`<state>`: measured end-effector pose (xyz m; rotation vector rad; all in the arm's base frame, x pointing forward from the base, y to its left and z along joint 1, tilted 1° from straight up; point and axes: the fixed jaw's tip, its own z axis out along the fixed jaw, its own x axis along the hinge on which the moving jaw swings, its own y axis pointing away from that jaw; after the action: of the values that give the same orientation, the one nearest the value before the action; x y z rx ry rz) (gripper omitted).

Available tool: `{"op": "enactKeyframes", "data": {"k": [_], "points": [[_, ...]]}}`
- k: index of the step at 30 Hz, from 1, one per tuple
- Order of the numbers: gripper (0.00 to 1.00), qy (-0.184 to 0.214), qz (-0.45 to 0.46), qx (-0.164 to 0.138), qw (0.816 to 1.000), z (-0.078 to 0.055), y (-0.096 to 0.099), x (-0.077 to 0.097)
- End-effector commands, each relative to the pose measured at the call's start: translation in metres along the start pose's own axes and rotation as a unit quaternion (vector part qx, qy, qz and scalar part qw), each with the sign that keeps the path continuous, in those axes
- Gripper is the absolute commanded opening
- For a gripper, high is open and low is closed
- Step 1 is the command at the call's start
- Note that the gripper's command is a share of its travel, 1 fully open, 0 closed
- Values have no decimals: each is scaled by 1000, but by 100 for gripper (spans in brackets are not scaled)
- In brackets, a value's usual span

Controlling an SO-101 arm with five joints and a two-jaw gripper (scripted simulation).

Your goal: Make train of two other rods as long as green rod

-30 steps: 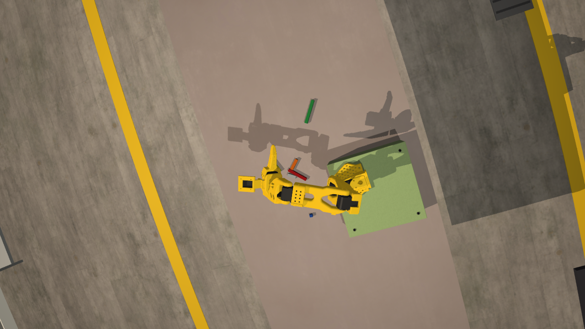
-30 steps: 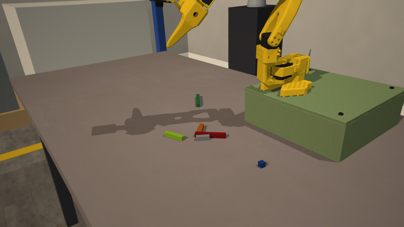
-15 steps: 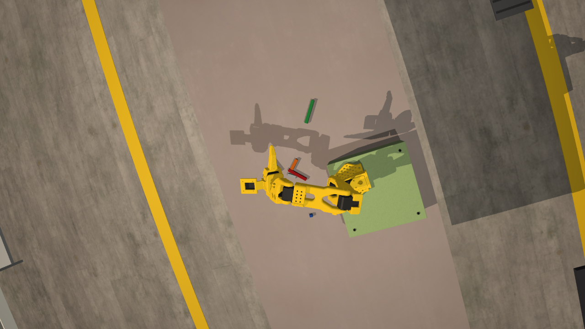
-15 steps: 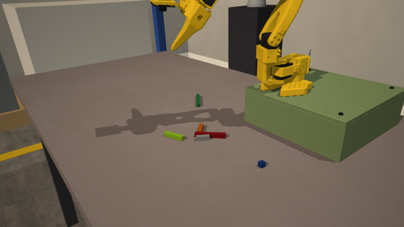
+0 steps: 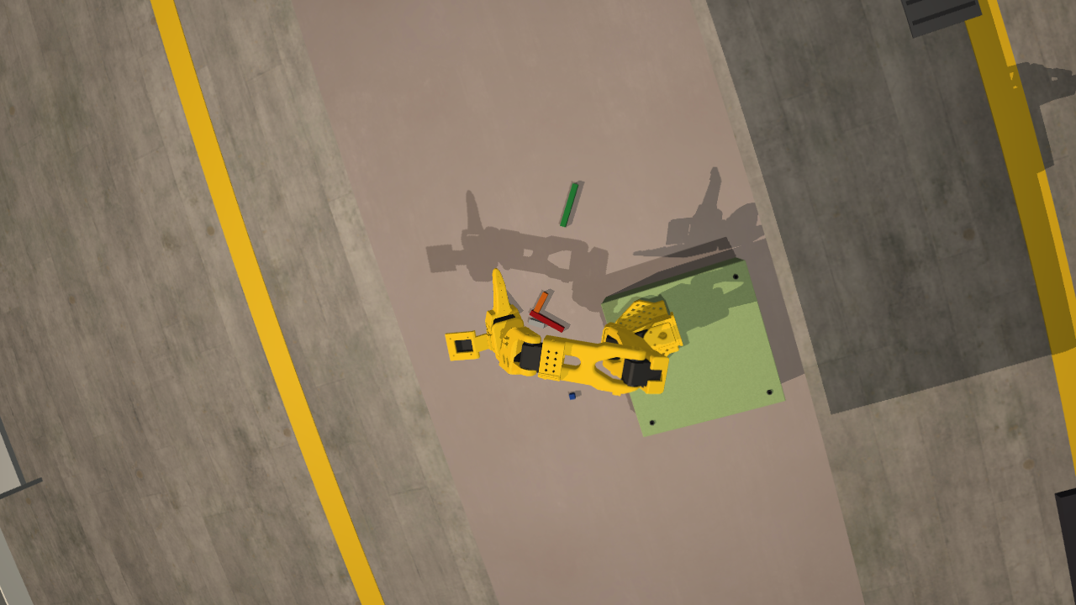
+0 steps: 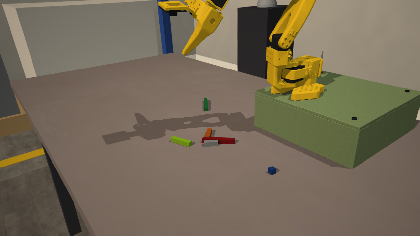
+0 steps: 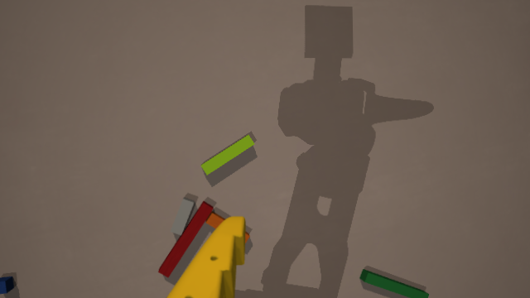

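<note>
Yellow throughout. Interrupted at the joints by black motors (image 5: 636,372) (image 6: 279,42); pierced by rounded cutouts and small round holes. Bearing a square, open-centred yellow frame (image 5: 451,355) (image 6: 163,6), with black camera (image 6: 173,13) below. Completed by a tapering, dotted, blunt-tipped yellow finger (image 5: 499,297) (image 6: 195,38) (image 7: 207,265).

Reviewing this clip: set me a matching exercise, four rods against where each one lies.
Rods
1. blue rod
2. grey rod
3. orange rod
4. green rod

Places
A. beside the red rod, on the side facing the exterior camera
B. farthest of the rods from the exterior camera
C. nearest of the rods to the exterior camera
D. at the red rod's far side, in the exterior view

Pairs: 1-C, 2-A, 3-D, 4-B
</note>
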<state>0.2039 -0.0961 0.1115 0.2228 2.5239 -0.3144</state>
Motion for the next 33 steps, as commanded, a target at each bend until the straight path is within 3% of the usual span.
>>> {"op": "enactKeyframes", "data": {"k": [1, 33], "points": [[100, 7, -18, -3, 1000, -1, 1, 4], [100, 36, -128, -17, 991, -2, 5, 18]]}}
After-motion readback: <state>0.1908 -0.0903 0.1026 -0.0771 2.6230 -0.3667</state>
